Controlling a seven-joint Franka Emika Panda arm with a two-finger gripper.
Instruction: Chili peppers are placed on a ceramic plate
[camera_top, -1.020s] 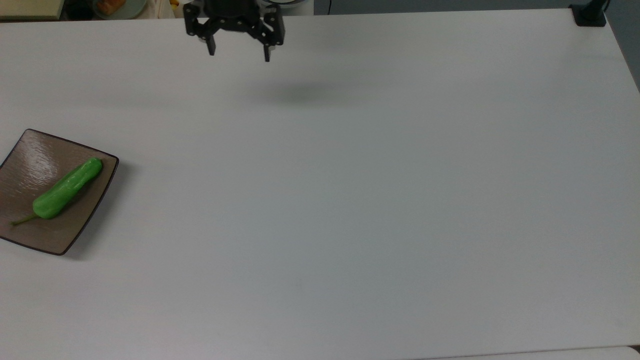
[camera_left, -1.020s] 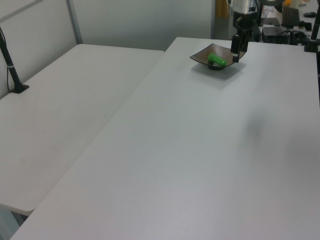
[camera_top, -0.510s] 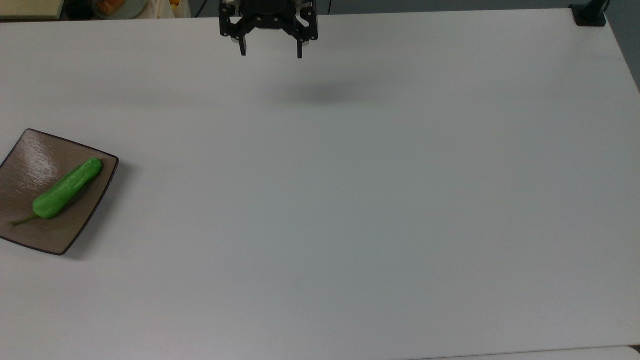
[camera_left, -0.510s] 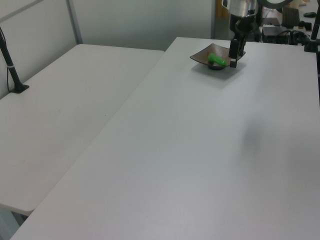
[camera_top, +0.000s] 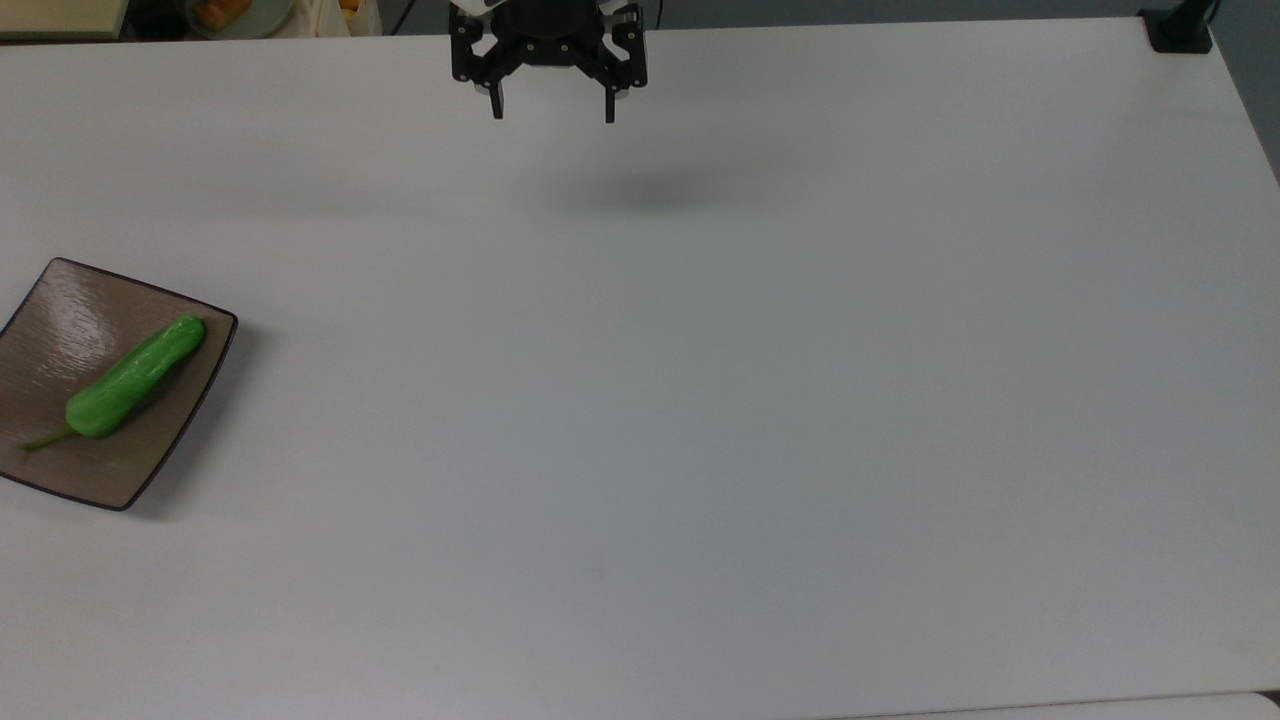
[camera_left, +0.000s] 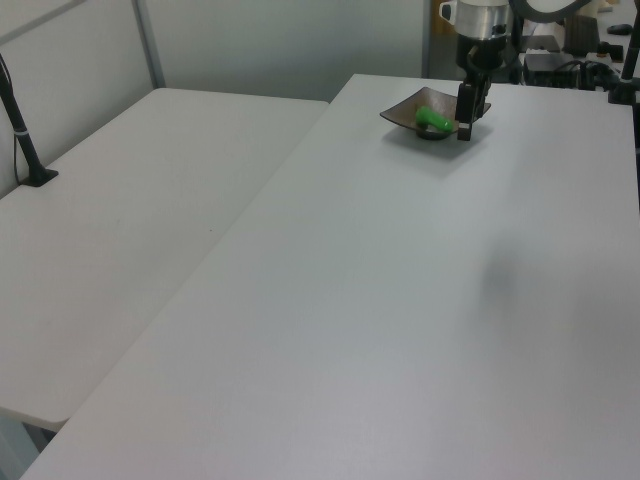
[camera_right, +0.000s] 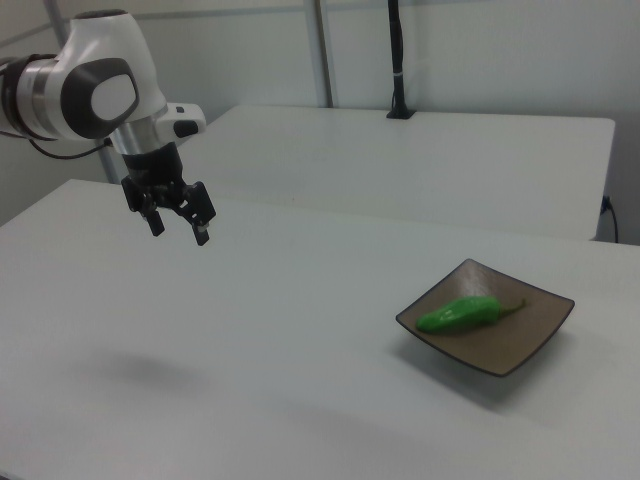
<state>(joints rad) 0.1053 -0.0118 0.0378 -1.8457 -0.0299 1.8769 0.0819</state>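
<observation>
Gripper (camera_top: 552, 112) hangs in air above white table (camera_top: 700, 400), far from ceramic plate (camera_top: 60, 310). Fingers spread apart, nothing between them. Dark shadow on table under gripper. Chili pepper (camera_top: 135, 377) lies on plate, slanted from corner to corner, stem end near one corner, tip near plate's edge. Plate sits flat on table, near table's edge at the top view's left.

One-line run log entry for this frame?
step: place done | chili pepper: lying on ceramic plate | gripper: open, empty, raised over table, apart from plate
</observation>
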